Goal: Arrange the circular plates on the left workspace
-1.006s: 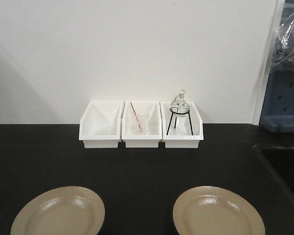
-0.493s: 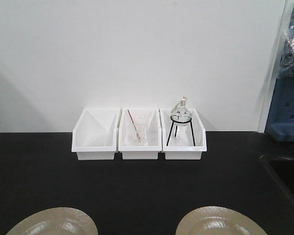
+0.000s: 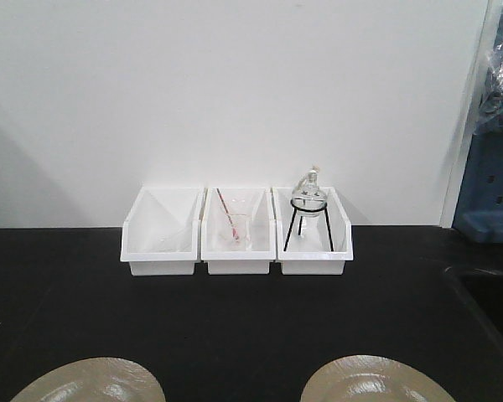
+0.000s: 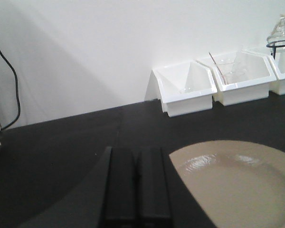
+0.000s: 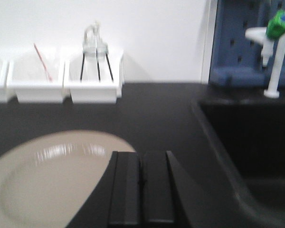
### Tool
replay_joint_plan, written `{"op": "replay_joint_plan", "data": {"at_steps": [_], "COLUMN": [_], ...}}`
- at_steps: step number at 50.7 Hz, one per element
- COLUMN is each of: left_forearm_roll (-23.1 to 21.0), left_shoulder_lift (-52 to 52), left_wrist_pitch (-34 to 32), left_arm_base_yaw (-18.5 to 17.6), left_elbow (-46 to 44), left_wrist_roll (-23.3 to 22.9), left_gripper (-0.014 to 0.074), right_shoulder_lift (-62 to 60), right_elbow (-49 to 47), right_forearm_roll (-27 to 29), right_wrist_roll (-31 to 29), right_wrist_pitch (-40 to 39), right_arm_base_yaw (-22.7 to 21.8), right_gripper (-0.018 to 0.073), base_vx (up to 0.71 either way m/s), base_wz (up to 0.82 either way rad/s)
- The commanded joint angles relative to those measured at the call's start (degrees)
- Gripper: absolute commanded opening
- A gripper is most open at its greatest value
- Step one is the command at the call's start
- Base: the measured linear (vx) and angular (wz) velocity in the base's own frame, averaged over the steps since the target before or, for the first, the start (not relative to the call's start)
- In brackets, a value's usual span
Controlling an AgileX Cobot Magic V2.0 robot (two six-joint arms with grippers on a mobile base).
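Left wrist view: left hand closed, fingers pressed flat together, nothing gripped. Left plate just right of hand and a little ahead, flat on desk. Near rim right beside the right finger; touching or apart, cannot tell.

Right wrist view: right hand likewise closed and empty. Right plate to left of hand, its right edge hidden behind the fingers, so contact not readable. Sink close on hand's right, tap beyond that.

Round plates, so no long axis to line up with; any stretch of rim as good as another. Deciding factor: side of approach. Each plate on the inner side of its own hand, left plate nearer left hand, right plate nearer right hand. Judged: right plate the one farther from the left side, probably the one needing a carry or slide leftward, away from sink. Both hands to be opened before any grip.

Front view: both plates at once, well apart, only far halves in frame. Bins ahead against wall, flask on stand in rightmost. No hands there. Hand-to-rim spacing only in wrist views; full spacing between plates only in front view; tap only in right wrist view.
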Motion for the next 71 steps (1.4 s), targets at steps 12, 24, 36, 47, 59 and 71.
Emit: {"op": "replay_joint_plan", "data": {"at_steps": [12, 24, 36, 47, 59, 71], "left_forearm_roll": [-10.74, -12.09, -32.38, -68.08, -77.40, -69.76], "left_shoulder_lift": [0.08, 13.33, 39.14, 63.46, 77.82, 78.98], "left_wrist_pitch": [-11.79, 4.60, 19.69, 40.92, 48.01, 58.54], "left_arm_base_yaw": [-0.36, -0.36, -2.48, -3.68, 4.86, 31.18], "left_elbow": [-5.47, -22.98, -38.30, -48.86, -50.71, -50.71], "left_wrist_roll": [-17.42, -19.08, -8.25, 24.62, 30.53, 28.84], "left_gripper": [0.0000, 0.0000, 0.0000, 0.0000, 0.0000, 0.0000], "right_shoulder_lift": [0.64, 18.47, 45.27, 72.42, 87.44, 87.45], "right_elbow": [-5.62, -24.20, -41.19, -56.57, -62.11, -62.11], "right_forearm_roll": [5.36, 5.38, 19.43, 49.56, 73.34, 73.71], "right_wrist_roll": [17.66, 23.70, 10.53, -20.46, -37.21, -37.84], "right_wrist_pitch": [-22.56, -0.32, 14.73, 32.61, 49.09, 60.37], "right_arm_base_yaw": [-0.20, -0.20, 7.37, 15.77, 6.91, -15.83], "right_gripper": [-0.0004, -0.0004, -0.0004, -0.0004, -0.0004, -0.0004], "base_vx": [0.00, 0.00, 0.00, 0.00, 0.00, 0.00], "base_wz": [0.00, 0.00, 0.00, 0.00, 0.00, 0.00]}}
